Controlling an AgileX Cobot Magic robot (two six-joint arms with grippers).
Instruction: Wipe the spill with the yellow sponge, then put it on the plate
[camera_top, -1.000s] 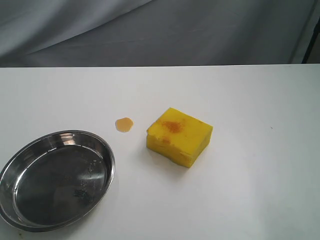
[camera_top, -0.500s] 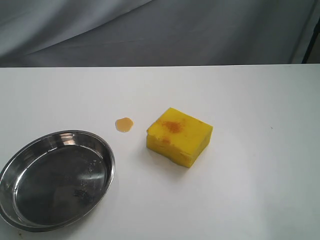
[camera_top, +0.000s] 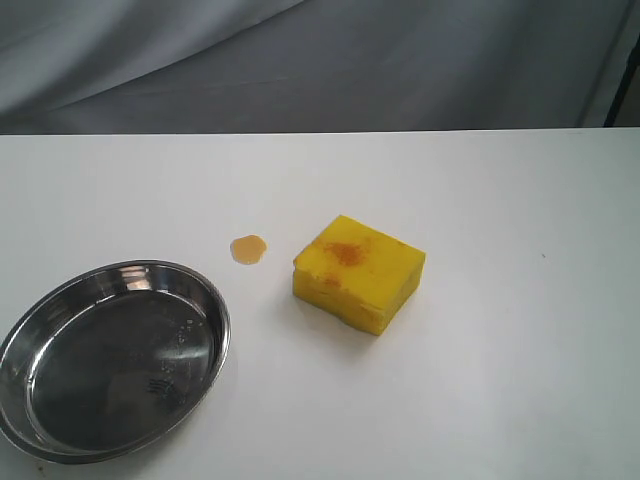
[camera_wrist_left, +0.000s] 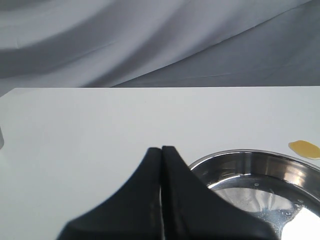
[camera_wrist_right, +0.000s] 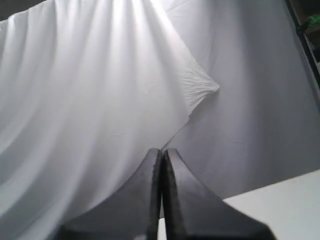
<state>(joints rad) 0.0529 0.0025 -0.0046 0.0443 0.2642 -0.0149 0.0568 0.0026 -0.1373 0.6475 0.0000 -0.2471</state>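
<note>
Exterior view: one sponge (camera_top: 358, 272), one spill (camera_top: 248, 249), one plate (camera_top: 110, 360); left tool (camera_wrist_left: 161, 148), right tool (camera_wrist_right: 161, 151) clenched.

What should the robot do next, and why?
Probably open the right gripper and lower it toward the yellow sponge. The sponge sits untouched on the table beside the unwiped spill, on the right arm's side, and that gripper's jaws are shut and aimed at the curtain.

The black left gripper (camera_wrist_left: 161, 149) has its jaws pressed together, gripping nothing. The black right gripper (camera_wrist_right: 161, 150) is likewise closed and empty.
</note>
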